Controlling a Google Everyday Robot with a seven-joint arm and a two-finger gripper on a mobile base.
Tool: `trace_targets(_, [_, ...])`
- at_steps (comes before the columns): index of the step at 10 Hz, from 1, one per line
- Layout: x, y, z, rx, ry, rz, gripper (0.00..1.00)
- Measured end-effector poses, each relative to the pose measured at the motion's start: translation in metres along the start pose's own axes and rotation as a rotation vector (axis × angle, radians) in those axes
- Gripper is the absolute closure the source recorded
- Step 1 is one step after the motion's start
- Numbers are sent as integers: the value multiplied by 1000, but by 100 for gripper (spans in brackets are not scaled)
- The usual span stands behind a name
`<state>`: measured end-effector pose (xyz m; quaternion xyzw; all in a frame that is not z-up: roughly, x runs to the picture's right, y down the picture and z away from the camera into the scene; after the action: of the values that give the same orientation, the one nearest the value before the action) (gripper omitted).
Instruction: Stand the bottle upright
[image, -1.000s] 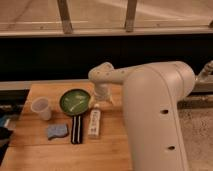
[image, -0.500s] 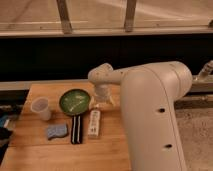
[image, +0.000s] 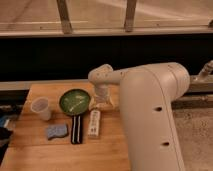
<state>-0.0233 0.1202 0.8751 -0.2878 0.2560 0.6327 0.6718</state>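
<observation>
Big white arm filled the right side, reaching over the wooden surface. Green frying pan sat mid-surface, cup to its left. The gripper hung just over the far end of the bottle. It was wide open and didn't have hold of anything. Bottle lay flat, just beside the pan's black handle, the round part right behind it. My worry: grabbed that close to one end, it'd probably pivot or slip out mid-lift, then roll into the handle or clip the pan.
</observation>
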Motion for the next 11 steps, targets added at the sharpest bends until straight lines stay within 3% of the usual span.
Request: trace_targets(11, [-6,-3,16,0,18,18,20])
